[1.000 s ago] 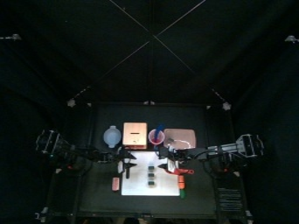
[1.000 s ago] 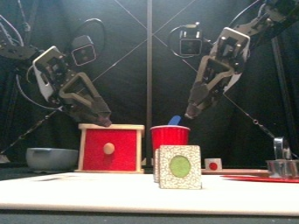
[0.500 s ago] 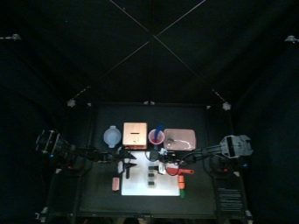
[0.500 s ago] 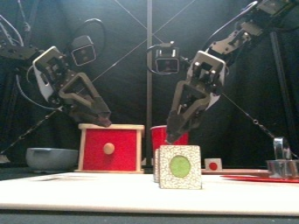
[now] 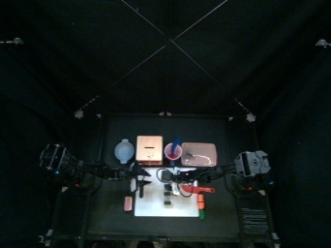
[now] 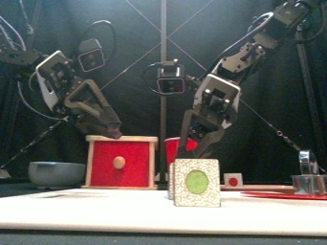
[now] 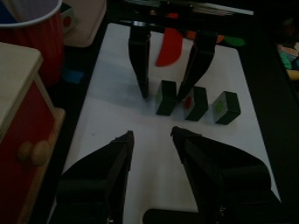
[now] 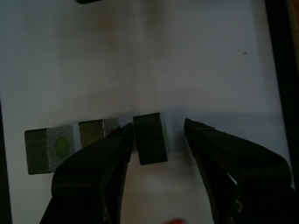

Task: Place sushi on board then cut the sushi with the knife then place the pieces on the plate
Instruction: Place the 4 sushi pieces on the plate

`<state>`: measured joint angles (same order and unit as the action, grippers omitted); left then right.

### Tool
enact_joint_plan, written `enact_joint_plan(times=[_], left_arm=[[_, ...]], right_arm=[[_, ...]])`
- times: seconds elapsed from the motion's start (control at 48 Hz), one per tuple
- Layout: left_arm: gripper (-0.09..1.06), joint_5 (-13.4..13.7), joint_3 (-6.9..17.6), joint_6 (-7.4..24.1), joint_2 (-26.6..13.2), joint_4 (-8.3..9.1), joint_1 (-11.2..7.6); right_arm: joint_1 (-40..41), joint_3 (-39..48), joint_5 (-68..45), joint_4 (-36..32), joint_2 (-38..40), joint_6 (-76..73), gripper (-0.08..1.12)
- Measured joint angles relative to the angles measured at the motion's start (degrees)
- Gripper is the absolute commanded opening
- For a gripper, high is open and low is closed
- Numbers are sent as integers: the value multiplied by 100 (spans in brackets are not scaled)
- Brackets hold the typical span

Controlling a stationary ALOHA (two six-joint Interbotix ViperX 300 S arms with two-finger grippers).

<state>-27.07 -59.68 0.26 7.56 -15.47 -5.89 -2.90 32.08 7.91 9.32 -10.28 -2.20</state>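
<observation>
The white cutting board [image 5: 153, 211] lies in the middle of the tabletop, toward its near edge. The rest of the sushi roll [image 8: 97, 138] stands on it, split into three dark green blocks set in a short row, close together but with small gaps between them.

The right gripper [image 8: 156, 129] comes in from the right and hangs low over the board. Its jaws are spread and straddle the end block [image 8: 149, 138], one jaw on each side. One jaw is just beside the block and a gap shows at the other, so nothing is clamped. The other two blocks [image 7: 208, 104] stand outside the jaws and no gripper touches them. In the front view the nearest block [image 6: 196, 182] shows a pale face with a green oval, and the right gripper comes down just behind it.

The left gripper [image 7: 152, 136] is off to the left, raised over the left end of the board, in front of the wooden box [image 6: 119, 161] with its red drawer front. Its jaws are released and hold nothing.

Along the far side of the tabletop, from left to right, stand the blue-grey bowl [image 5: 124, 151], the wooden box, the red cup [image 5: 173, 149] and the pink tray [image 5: 202, 151]. One piece of the sushi already lies on the tray. A metal cutter [image 6: 307, 183] sits at the right edge in the front view.
</observation>
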Motion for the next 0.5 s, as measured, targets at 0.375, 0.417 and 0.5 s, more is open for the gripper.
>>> enact_joint_plan(times=[0.375,0.417,0.5], left_arm=[[80,0,0,-9,0,0,0],[80,0,0,-9,0,0,0],[80,0,0,-18,0,0,0]], right_arm=[[-26,-18,79,-53,-35,-18,53],[-18,44,176,-26,62,-18,53],[26,202,360,0,404,-18,53]])
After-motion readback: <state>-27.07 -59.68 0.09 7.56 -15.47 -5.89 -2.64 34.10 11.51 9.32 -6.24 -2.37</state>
